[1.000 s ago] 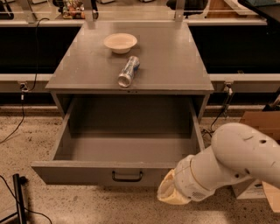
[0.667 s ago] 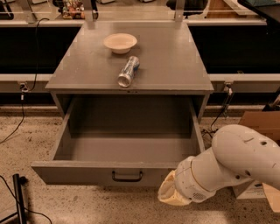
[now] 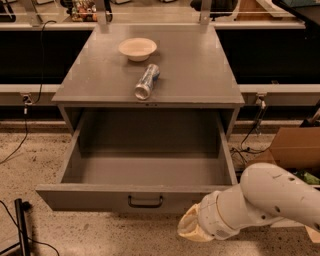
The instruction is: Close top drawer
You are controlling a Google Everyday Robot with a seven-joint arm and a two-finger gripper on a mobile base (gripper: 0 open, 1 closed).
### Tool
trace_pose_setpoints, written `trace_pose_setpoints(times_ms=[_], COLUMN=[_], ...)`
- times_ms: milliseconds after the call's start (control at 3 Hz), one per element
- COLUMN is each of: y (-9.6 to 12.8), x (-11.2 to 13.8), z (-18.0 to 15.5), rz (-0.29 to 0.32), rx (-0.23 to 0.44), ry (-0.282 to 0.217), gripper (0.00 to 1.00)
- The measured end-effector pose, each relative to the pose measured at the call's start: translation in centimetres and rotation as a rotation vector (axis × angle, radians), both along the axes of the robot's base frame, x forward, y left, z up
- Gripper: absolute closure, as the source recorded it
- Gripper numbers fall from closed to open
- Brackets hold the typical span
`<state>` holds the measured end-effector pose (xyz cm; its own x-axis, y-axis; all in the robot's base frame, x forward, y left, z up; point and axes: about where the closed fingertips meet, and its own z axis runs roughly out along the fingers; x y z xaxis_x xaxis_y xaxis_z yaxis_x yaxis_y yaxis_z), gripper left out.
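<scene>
You have a speckled terrazzo floor [image 3: 30, 165], pale with dark flecks, filling the lower left and right of the frame. A grey metal cabinet [image 3: 190, 70] stands at centre, backed against a long white ledge [image 3: 30, 89] that crosses the frame, with black shadow above and below it. A black cable [image 3: 20, 145] trails from the ledge over the floor at the left edge. A dark post [image 3: 21, 225] stands at lower left and a cardboard box [image 3: 295, 147] sits at the right edge. At the top left, small clutter [image 3: 82, 9], possibly bottles, sits on a tan surface. The light is warm and dim. The gripper [image 3: 192, 227] is at the bottom, right of centre.
</scene>
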<state>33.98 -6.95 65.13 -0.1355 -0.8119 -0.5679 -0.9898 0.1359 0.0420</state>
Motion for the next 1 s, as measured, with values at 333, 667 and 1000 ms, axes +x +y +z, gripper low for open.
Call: trace_pose_setpoints(times_ms=[333, 667, 1000], y=[0.2, 0.2, 0.0], x=[1.2, 2.3, 3.3], z=[-3.1, -4.7, -5.2], rz=[-0.049, -0.076, -0.089], rx=[0.078, 0.153, 0.194], ry=[-0.02, -0.056, -0.097], gripper=[1.0, 1.0, 1.0])
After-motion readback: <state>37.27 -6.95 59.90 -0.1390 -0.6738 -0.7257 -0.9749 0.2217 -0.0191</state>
